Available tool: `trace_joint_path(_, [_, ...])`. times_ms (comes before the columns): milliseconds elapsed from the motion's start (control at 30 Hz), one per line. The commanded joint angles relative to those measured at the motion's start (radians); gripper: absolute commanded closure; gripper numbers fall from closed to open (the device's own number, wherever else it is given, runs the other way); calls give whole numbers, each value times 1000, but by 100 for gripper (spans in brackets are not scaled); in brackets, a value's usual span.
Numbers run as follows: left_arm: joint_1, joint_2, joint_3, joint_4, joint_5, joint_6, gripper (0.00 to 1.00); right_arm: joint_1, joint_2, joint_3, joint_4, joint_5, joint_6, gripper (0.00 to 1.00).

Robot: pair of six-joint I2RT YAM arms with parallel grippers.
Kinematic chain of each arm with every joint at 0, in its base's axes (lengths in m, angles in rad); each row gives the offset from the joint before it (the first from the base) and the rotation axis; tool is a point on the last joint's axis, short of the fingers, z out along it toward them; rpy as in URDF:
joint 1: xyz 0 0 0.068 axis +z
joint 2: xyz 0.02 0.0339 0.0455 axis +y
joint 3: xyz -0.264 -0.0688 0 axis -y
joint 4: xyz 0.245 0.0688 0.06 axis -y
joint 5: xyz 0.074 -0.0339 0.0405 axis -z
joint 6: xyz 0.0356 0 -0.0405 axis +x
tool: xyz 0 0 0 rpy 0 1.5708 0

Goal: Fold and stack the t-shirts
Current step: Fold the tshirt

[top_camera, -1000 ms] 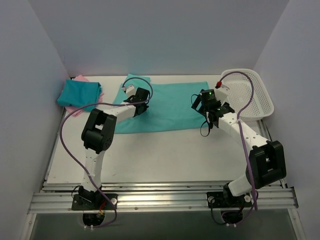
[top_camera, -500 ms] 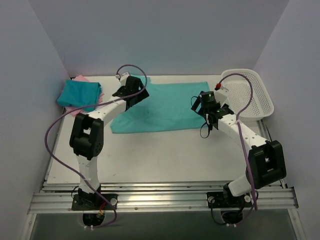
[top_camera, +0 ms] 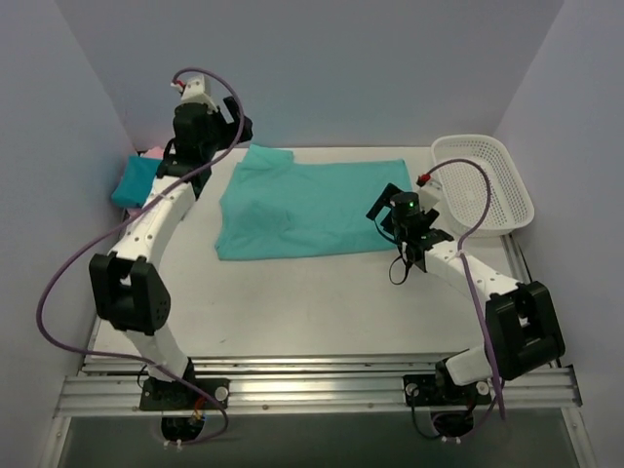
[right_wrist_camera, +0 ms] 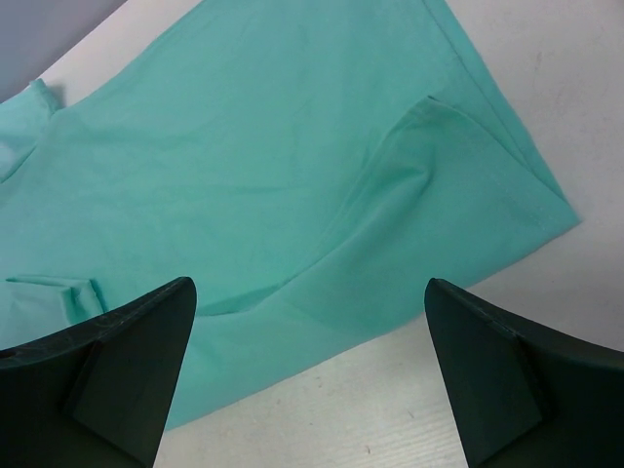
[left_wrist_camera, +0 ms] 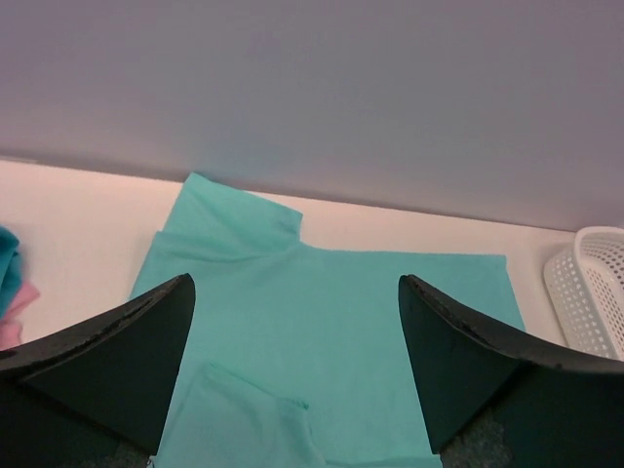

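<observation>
My right end effector (top_camera: 385,207) hung wide open, empty, over the right end of the light teal t-shirt (top_camera: 312,205), which lay partly folded on the desk. My left end effector (top_camera: 229,127), likewise agape and empty, hovered high near the far-left corner. A shallow pinch might have caught one layer and skewed the fold.

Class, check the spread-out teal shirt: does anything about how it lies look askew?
Yes. The light teal shirt lies unevenly: a sleeve pokes out at its far left corner, and a folded-over flap rumples its right end.
</observation>
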Motion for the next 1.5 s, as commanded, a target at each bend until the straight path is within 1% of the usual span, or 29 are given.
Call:
trace_joint_path(0, [157, 211, 101, 24, 231, 20, 6, 8, 52, 55, 62, -27, -12, 0])
trace_joint_path(33, [185, 276, 188, -109, 303, 11, 6, 8, 72, 122, -7, -19, -8, 3])
trace_joint_path(67, [206, 333, 267, -143, 332, 6, 6, 8, 86, 153, -33, -14, -11, 5])
trace_joint_path(100, [238, 438, 395, -187, 335, -7, 6, 8, 95, 173, -49, -11, -15, 6])
trace_joint_path(167, [255, 531, 515, -279, 342, -70, 6, 7, 85, 184, -50, -5, -29, 6])
trace_joint_path(200, [293, 604, 598, -289, 360, -98, 6, 5, 67, 180, -34, -23, -40, 6])
trace_joint_path(267, [298, 658, 649, -255, 419, -93, 6, 7, 43, 157, -21, -30, -79, 7])
trace_joint_path(333, [297, 724, 726, -235, 443, -63, 6, 4, 4, 138, -15, -34, -98, 7])
trace_joint_path(367, [297, 746, 762, -255, 419, -60, 6, 4, -9, 120, -17, -37, -106, 7])
trace_joint_path(400, [297, 802, 807, -275, 412, -58, 6, 4, -38, 111, -18, -42, -106, 7])
trace_joint_path(433, [298, 838, 906, -289, 417, -58, 6, 4, -53, 103, -24, -45, -104, 7])
trace_joint_path(467, [300, 868, 954, -311, 424, -58, 6, 7, -67, 82, -24, -53, -104, 8])
trace_joint_path(500, [300, 931, 999, -321, 443, -58, 6, 10, -99, 69, -17, -62, -109, 8])
trace_joint_path(567, [295, 974, 1060, -312, 452, -67, 6, 14, -127, 49, -14, -82, -107, 9])
trace_joint_path(667, [285, 999, 999, -221, 440, -89, 6, 17, -177, 17, -7, -99, -109, 9])
trace_joint_path(733, [280, 1022, 993, -188, 428, -115, 6, 20, -207, 8, -9, -108, -110, 9])
trace_joint_path(867, [265, 1088, 1045, -187, 434, -156, 6, 24, -225, 3, 5, -102, -121, 9])
trace_joint_path(933, [226, 1103, 1048, -200, 400, -150, 6, 24, -195, 21, 9, -96, -130, 9])
trace_joint_path(1000, [213, 1111, 1044, -206, 380, -149, 6, 24, -147, 49, -27, -92, -135, 9])
trace_joint_path(1233, [209, 1151, 1039, -198, 386, -184, 6, 25, -141, 23, -1, -103, -126, 9])
trace_joint_path(1300, [208, 1166, 1039, -188, 398, -202, 3, 24, -144, 22, -1, -100, -126, 9])
trace_joint_path(1367, [202, 1177, 1040, -168, 409, -207, 10, 25, -144, 23, -4, -99, -127, 9])
trace_joint_path(1400, [200, 1186, 1042, -164, 408, -207, 15, 25, -145, 23, -7, -97, -127, 9])
trace_joint_path(1433, [199, 1189, 1042, -158, 405, -207, 24, 25, -148, 22, -7, -97, -129, 9])
trace_joint_path(1467, [197, 1198, 1047, -157, 405, -210, 27, 24, -151, 20, -9, -94, -129, 9])
